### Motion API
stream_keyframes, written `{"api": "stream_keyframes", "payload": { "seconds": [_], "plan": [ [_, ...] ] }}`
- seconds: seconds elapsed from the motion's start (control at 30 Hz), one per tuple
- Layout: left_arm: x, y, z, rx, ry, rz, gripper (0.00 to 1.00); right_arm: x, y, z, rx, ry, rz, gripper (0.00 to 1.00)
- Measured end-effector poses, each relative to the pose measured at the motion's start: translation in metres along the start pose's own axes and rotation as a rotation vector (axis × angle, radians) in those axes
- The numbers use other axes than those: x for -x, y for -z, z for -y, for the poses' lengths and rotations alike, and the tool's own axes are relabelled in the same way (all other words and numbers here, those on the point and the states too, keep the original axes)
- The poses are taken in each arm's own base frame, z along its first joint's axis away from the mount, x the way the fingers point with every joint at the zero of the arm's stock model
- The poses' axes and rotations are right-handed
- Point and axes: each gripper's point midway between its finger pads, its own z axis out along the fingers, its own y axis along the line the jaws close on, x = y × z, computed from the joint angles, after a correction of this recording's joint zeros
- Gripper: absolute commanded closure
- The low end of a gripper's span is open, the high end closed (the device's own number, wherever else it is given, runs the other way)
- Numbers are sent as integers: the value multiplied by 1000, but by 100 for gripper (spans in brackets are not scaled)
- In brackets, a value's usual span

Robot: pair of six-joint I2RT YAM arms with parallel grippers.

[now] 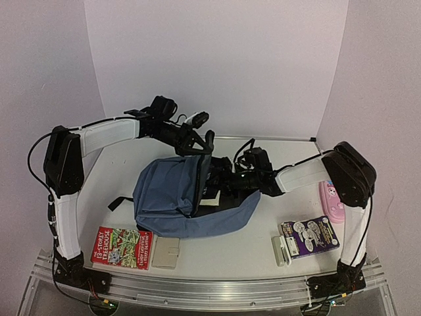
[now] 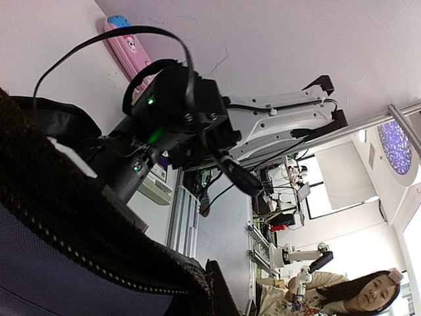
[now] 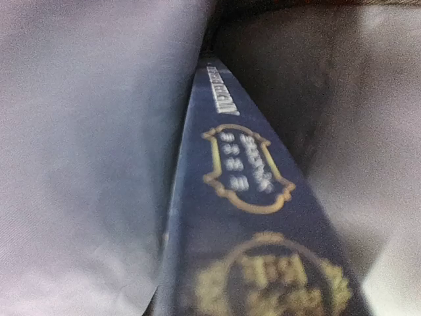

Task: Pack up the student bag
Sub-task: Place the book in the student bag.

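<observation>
**Navy book going in, five items waiting outside**

Here's the large slate-blue fabric student bag [image 1: 168, 194], lying on its side in the middle of the white table [image 1: 223, 253], mouth turned toward the right arm. The left gripper [image 1: 200, 146] is clamped tight on the black zip rim and lifts it so the opening gapes. The right gripper [image 1: 222, 181] is buried in that opening. Its wrist camera shows grey lining on both sides and a dark navy book with gold lettering [image 3: 243, 197] running straight ahead. Its fingers are out of sight, so I cannot tell whether they have hold of the book or have let it go.

By my reckoning this is early-to-middle going: one book is inside or nearly so. Outside the bag lie a red paperback with a treehouse cover [image 1: 122, 247] and a small beige flat piece [image 1: 166, 253] at the near left. A purple cartoon-covered book [image 1: 310, 237] with a small white block [image 1: 281, 251] sits at the near right, and a pink pencil case [image 1: 331, 201] lies by the right arm. Closing the zip is not yet done.
</observation>
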Motion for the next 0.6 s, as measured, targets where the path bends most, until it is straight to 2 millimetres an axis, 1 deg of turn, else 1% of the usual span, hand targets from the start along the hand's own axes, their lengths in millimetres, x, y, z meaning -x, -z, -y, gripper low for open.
{"api": "stream_keyframes", "payload": {
  "seconds": [0.1, 0.17, 0.2, 0.23, 0.3, 0.4, 0.5, 0.57, 0.6],
  "plan": [
    [0, -1, 0, 2, -1, -1, 100, 1, -18, 12, 12, -9, -14, 100],
    [-1, -1, 0, 3, 0, -1, 100, 3, -28, 19, 15, -14, -20, 95],
    [-1, -1, 0, 3, 0, -2, 100, 4, -32, 21, 19, -13, -21, 86],
    [-1, -1, 0, 3, 3, -3, 100, 6, -35, 24, 19, -12, -18, 79],
    [-1, -2, 1, 3, -1, -4, 100, 9, -40, 29, 13, -11, -9, 67],
    [-2, -3, 1, 4, -4, -8, 100, 15, -41, 34, -17, 11, 27, 52],
    [-4, -3, 0, 8, -2, -13, 100, 22, -36, 40, -77, 38, 73, 45],
    [-6, -3, -1, 13, -3, -15, 100, 26, -28, 42, -140, 61, 104, 40],
    [-6, -2, -2, 18, -3, -16, 100, 28, -23, 41, -165, 73, 118, 39]
  ]
}}
